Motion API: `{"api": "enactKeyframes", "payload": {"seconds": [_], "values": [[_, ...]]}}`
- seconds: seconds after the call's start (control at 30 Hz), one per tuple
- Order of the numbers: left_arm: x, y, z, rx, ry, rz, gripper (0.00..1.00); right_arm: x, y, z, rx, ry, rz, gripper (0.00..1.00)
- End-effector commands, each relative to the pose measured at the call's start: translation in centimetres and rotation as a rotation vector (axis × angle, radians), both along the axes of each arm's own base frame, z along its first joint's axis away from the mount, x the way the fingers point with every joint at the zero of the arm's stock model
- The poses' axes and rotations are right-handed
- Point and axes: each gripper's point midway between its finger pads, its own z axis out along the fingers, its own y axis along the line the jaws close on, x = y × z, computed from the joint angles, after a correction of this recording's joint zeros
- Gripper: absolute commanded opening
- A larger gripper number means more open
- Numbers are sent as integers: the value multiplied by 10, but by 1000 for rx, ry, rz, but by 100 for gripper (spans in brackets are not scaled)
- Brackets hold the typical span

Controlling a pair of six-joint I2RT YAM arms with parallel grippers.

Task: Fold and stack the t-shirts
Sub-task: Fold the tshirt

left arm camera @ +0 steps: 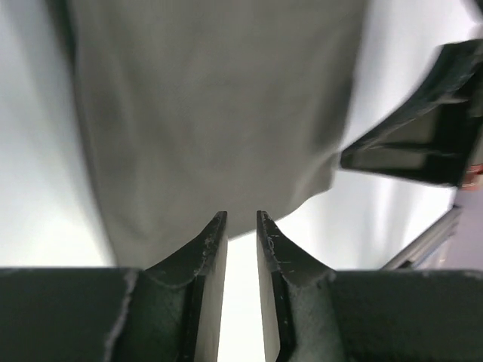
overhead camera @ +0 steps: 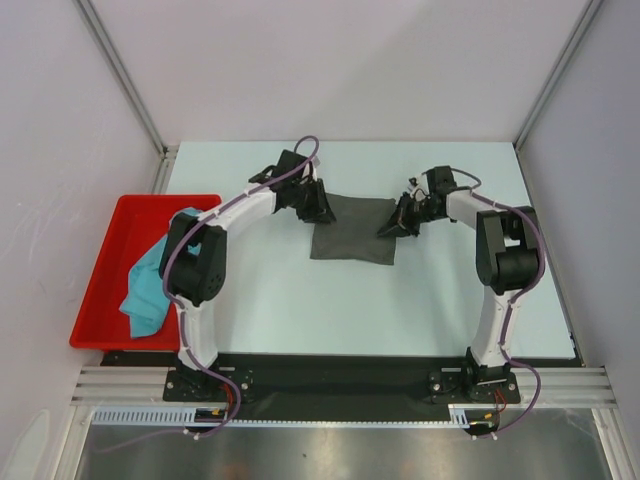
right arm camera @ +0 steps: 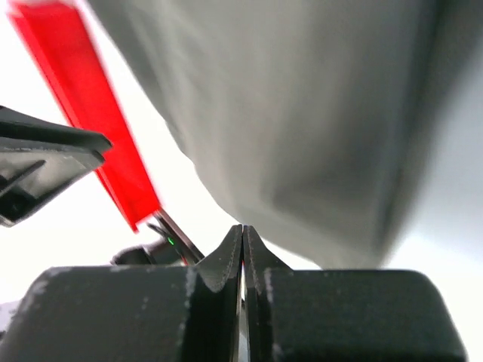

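Two hands flank the dark grey t-shirt (overhead camera: 352, 232) lying folded on the surface (overhead camera: 260, 300): my left hand (left arm camera: 241, 220) stands slightly parted and holds nothing, and my right hand (right arm camera: 242, 230) is pinched shut, empty. The teal t-shirt (overhead camera: 150, 285) slumps in the red tray (overhead camera: 100, 270). A fingertip snagging cloth could undo the fold.

You see the dark grey t-shirt (overhead camera: 352, 232) folded into a rough rectangle. It lies flat and smooth on the table (overhead camera: 300, 300), a little beyond the middle. The teal t-shirt (overhead camera: 148, 285) is not folded: it lies crumpled in a long heap along the right side of the red tray (overhead camera: 100, 260), at the left of the table, well apart from the grey one.
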Motion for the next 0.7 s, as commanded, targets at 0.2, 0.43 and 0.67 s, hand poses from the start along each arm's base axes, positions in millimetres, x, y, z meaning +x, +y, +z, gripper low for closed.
{"api": "enactKeyframes", "payload": {"seconds": [0.2, 0.43, 0.67], "values": [[81, -24, -6, -296, -88, 67, 25, 87, 60, 32, 291, -184, -217, 4], [106, -10, -30, -303, -83, 115, 25, 120, 53, -5, 331, -180, -302, 1], [115, 2, -44, -292, -73, 126, 25, 141, 16, -21, 290, -184, -398, 1]]}}
